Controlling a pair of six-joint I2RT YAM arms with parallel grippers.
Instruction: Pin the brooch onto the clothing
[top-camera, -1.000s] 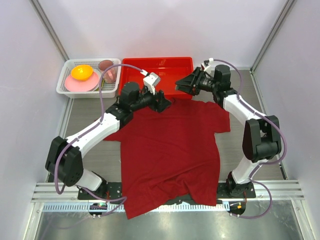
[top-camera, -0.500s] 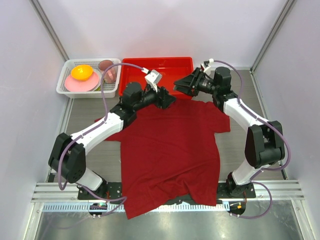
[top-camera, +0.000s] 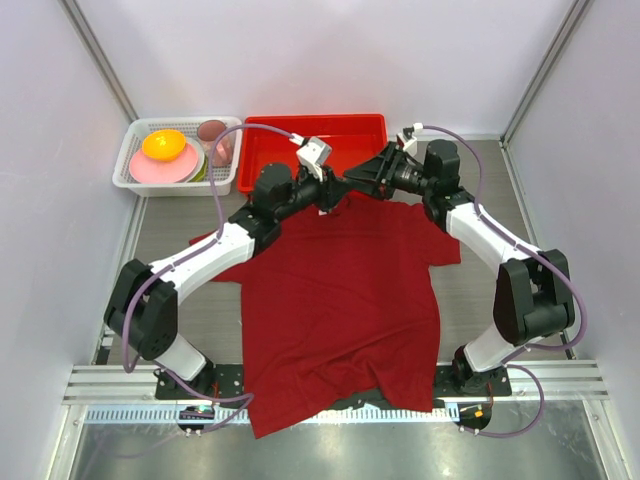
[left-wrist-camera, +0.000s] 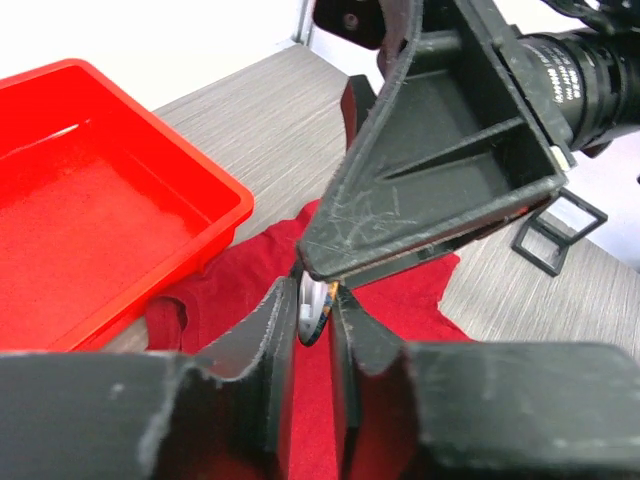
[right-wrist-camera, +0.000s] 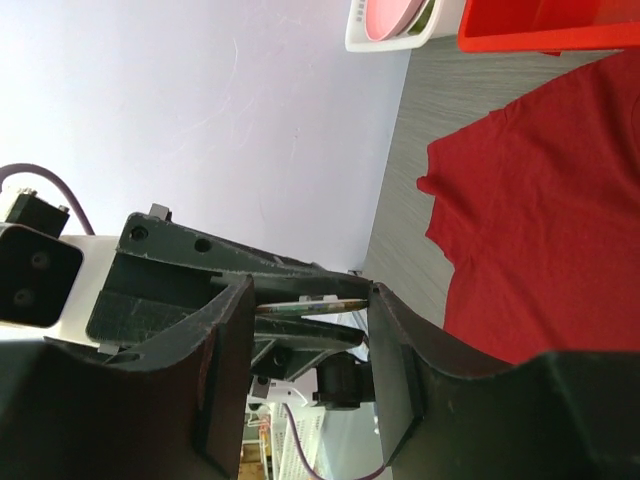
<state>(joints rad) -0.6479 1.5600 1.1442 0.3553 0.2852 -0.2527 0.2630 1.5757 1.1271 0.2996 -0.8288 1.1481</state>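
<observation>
The brooch (left-wrist-camera: 315, 310) is a small pale-rimmed disc, seen edge-on between the two grippers. My left gripper (left-wrist-camera: 312, 300) has its fingers closed on the disc's two faces. My right gripper (right-wrist-camera: 310, 300) spans the brooch (right-wrist-camera: 310, 305) across its rim, both fingers touching it. In the top view the left gripper (top-camera: 336, 194) and right gripper (top-camera: 350, 184) meet tip to tip over the collar end of the dark red T-shirt (top-camera: 340, 290); the brooch is hidden there. The shirt lies flat, and also shows in the left wrist view (left-wrist-camera: 400, 290) and the right wrist view (right-wrist-camera: 560, 200).
A bright red plastic tray (top-camera: 300, 128) stands just behind the grippers; its rim (left-wrist-camera: 200, 190) is close on the left. A white basket (top-camera: 130, 170) with an orange bowl, pink plate and cup stands at the back left. Grey tabletop flanks the shirt.
Both grippers have moved toward each other above the shirt's collar. They were apart a second ago and now meet at the brooch.
</observation>
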